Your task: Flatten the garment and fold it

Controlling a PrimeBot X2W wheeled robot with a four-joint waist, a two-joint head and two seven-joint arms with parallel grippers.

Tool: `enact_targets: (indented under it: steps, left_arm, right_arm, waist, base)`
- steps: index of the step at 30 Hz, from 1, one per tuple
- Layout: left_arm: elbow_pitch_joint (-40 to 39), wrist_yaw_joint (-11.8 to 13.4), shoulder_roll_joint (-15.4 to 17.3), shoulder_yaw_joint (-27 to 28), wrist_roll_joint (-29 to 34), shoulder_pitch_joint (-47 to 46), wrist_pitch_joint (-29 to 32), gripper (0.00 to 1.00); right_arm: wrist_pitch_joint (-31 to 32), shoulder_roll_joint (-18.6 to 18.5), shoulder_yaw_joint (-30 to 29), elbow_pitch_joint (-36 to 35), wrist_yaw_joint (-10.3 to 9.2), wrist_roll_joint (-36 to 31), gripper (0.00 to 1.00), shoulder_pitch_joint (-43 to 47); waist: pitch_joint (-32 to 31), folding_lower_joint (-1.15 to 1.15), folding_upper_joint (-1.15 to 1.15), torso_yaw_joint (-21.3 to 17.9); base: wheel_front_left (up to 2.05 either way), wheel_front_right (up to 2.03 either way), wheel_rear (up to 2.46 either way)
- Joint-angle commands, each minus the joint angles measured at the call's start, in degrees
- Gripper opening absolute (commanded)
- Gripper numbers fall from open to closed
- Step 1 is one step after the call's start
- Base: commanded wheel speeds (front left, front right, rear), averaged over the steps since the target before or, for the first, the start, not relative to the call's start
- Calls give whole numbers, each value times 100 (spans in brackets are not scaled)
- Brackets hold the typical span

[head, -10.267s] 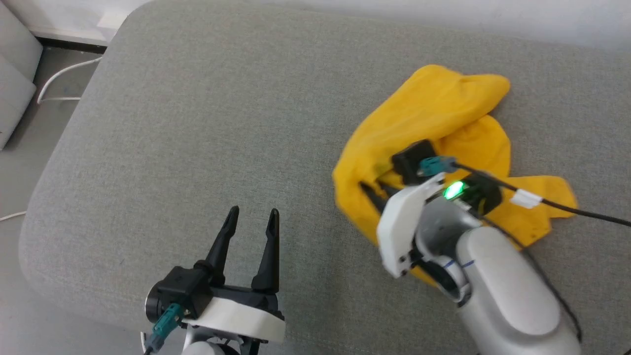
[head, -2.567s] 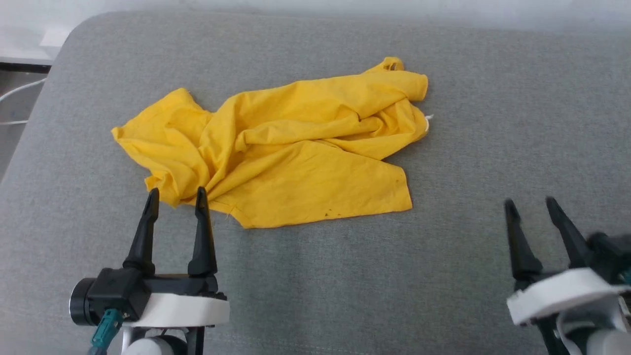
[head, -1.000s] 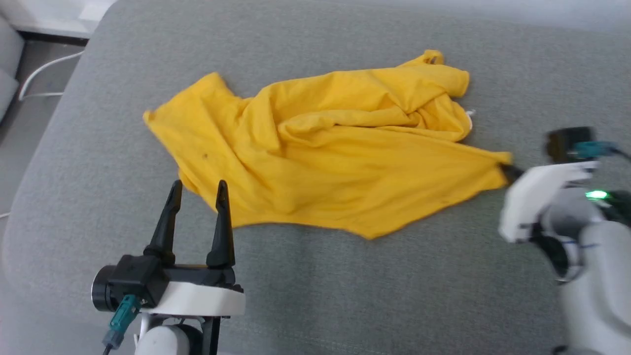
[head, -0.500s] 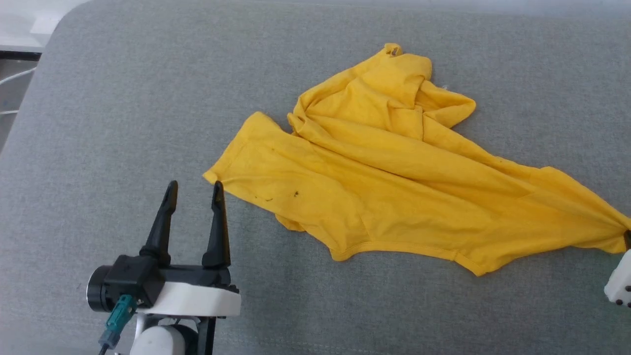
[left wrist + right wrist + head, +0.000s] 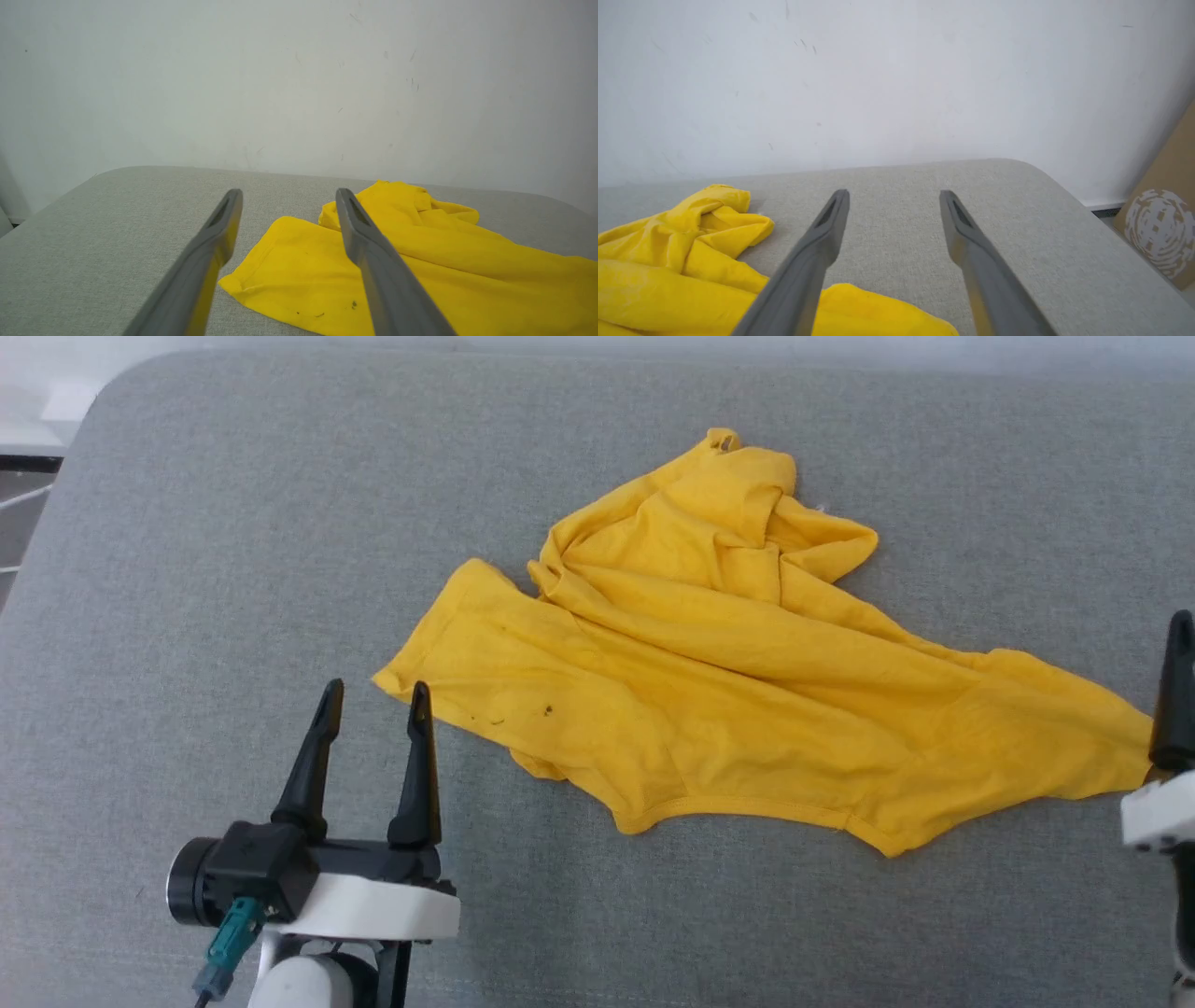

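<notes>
The yellow garment (image 5: 728,691) lies crumpled on the grey cushion, bunched at the back and stretched out toward the right. My left gripper (image 5: 375,689) stands open at the lower left, its right fingertip just in front of the garment's left corner. In the left wrist view the left gripper (image 5: 288,192) is open and empty, with that corner of the garment (image 5: 299,280) low between the fingers. One finger (image 5: 1174,700) of my right gripper rises at the right edge, beside the garment's right corner. The right gripper (image 5: 893,193) is open with nothing in it; the garment (image 5: 668,242) lies to its left.
The grey cushion (image 5: 233,569) has rounded edges at the back left and ends at a white wall (image 5: 299,84). Floor with a white cable (image 5: 19,504) shows at the far left. A cardboard box (image 5: 1162,228) leans beyond the cushion's right end.
My right gripper, which was shut on the garment's right corner and pulling it rightward, has opened and let go. The corner now rests on the cushion. The left gripper has stayed put.
</notes>
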Motion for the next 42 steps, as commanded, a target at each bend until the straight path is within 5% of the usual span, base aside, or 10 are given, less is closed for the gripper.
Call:
enact_targets:
  steps: [1, 10, 21, 34, 42]
  left_arm:
    - [-34, -11, -19, -13, 66, 69, -27, 100]
    - [-121, 7, -19, 39, 46, 242, -27, 100]
    - [309, -152, 212, 167, 191, -88, 36, 100]
    - [1557, -388, 927, 317, -174, -1640, 2731, 100]
    - [2204, -554, 1218, 155, -530, -2363, 3839, 100]
  right_arm:
    - [-206, 27, 141, -110, -11, 113, 100, 238]
    - [-1352, 32, 928, -330, -11, 555, 100, 1275]
    - [-1559, 33, 1293, -263, -11, 852, 100, 1475]
    - [-1561, 33, 1322, -251, -11, 888, 100, 1347]
    - [-1561, 33, 1322, -249, -11, 877, 100, 1279]
  waist:
    - [-31, 0, 0, -18]
    - [-126, 0, 0, -170]
    - [-39, 0, 0, -453]
    - [320, 0, 0, -562]
    - [573, 0, 0, -561]
  base:
    - [0, 0, 0]
    - [0, 0, 0]
    - [0, 0, 0]
    - [0, 0, 0]
    - [0, 0, 0]
